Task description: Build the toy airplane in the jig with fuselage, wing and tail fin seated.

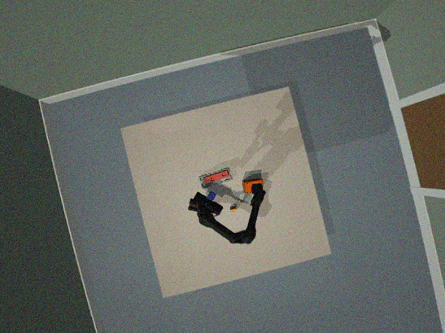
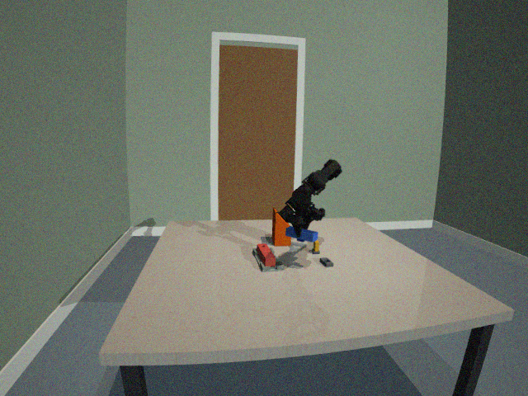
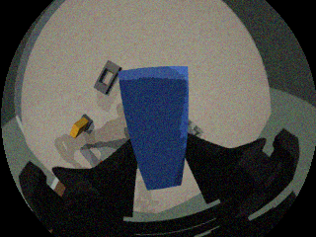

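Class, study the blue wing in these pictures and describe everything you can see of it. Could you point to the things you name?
The blue wing (image 1: 211, 196) (image 2: 302, 233) (image 3: 155, 125) is a long, straight-edged block, plain blue, with a smooth, plastic-like look. It is clamped between the fingers of the black gripper (image 3: 159, 158), raised above the table (image 2: 298, 307) and slightly tilted in the exterior view. Its tab cannot be made out clearly.

Seen from outside, the fuselage (image 1: 216, 176) (image 2: 266, 256) lies in the cradle (image 1: 202, 178) (image 2: 268, 269) (image 3: 196, 129) at left on the surface (image 1: 183, 250) (image 2: 298, 307) (image 3: 197, 39), before the arm's base (image 1: 246, 186) (image 2: 279, 234). The wing (image 1: 211, 196) (image 2: 302, 233) (image 3: 155, 128) hangs above it in the hand (image 1: 208, 200) (image 2: 300, 230) (image 3: 157, 136); at right, the tail fin (image 1: 233, 208) (image 2: 316, 246) (image 3: 79, 126) stands behind an open block (image 2: 326, 261) (image 3: 114, 66).
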Tool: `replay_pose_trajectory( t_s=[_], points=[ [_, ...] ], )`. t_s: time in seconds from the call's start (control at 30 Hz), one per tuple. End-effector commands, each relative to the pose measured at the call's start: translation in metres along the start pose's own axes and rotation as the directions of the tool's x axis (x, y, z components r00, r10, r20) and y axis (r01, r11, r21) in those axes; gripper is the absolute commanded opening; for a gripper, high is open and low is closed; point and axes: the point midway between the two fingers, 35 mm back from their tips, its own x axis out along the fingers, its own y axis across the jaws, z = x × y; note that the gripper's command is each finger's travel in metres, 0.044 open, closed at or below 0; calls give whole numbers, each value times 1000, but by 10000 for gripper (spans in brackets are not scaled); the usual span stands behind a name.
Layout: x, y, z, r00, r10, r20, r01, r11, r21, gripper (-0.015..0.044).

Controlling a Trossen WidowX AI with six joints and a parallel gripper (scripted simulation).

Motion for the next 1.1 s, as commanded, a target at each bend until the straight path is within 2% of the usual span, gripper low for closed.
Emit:
replay_pose_trajectory(
  t_s=[0.0,0.53,1.07],
  points=[
    [4,-9,-15,1000,5,-5,-5,997,-71,0],
    [15,-33,-60,1000,8,-6,-9,933,-360,0],
    [27,-50,-108,1000,16,0,-12,784,-621,0]
  ],
)
